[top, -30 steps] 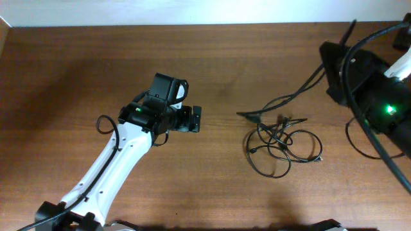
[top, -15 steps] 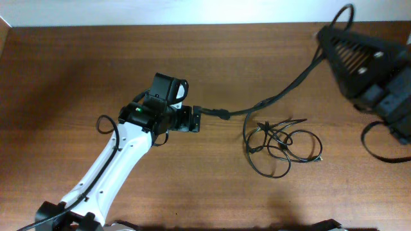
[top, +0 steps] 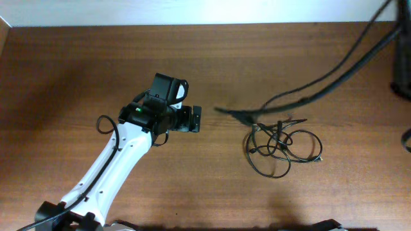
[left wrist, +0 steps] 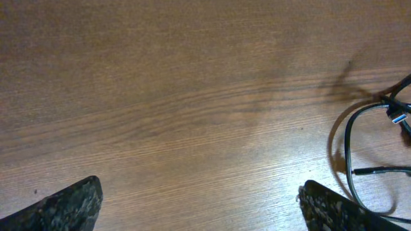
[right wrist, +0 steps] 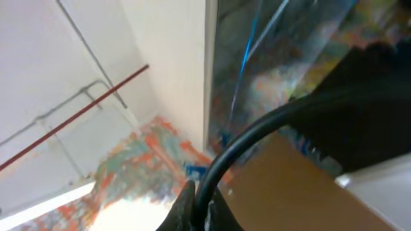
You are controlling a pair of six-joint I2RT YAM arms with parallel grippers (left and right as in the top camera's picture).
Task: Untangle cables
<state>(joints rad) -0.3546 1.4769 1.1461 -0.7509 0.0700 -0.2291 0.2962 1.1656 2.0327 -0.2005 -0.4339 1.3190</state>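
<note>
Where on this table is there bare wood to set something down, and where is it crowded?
Bare: the far-left table beyond the left arm, and the near strip between that arm and the cables. Crowded: right of the open left hand, where a raised cable hangs over the tangle from the far-right corner.

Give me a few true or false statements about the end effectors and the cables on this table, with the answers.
1. The left end effector is open with nothing between its fingers. True.
2. The cable tangle lies directly under the left end effector. False: it lies apart from it, with bare wooden table between them.
3. One black cable hangs over the tangle from the top right corner of the overhead view. True.
4. The right end effector is open and empty. False: it is shut on that black cable.
</note>
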